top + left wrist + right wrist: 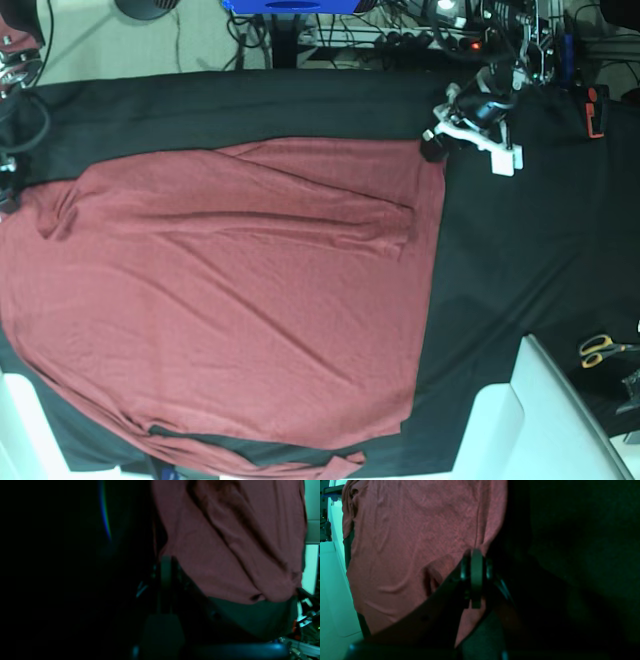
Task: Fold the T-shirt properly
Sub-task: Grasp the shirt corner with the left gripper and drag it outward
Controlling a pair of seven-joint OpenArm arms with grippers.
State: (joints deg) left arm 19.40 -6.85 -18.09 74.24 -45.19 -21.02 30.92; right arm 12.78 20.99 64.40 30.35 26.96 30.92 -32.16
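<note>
The dark red T-shirt (230, 290) lies spread out and lightly wrinkled on the black cloth (500, 250), with a sleeve folded across its upper part. My left gripper (434, 150) sits at the shirt's far right corner. In the left wrist view the left gripper (165, 562) is shut, its tips meeting the edge of the T-shirt (225, 542). In the right wrist view my right gripper (474, 562) is shut on the edge of the T-shirt (407, 542), with cloth bunched beside and under the fingers (477, 580). The right arm does not clearly show in the base view.
Scissors (600, 348) lie on the black cloth at the right edge. A white surface (545, 420) juts in at the bottom right. Cables and equipment (450, 25) crowd the far edge, with a blue object (290, 6) at the top.
</note>
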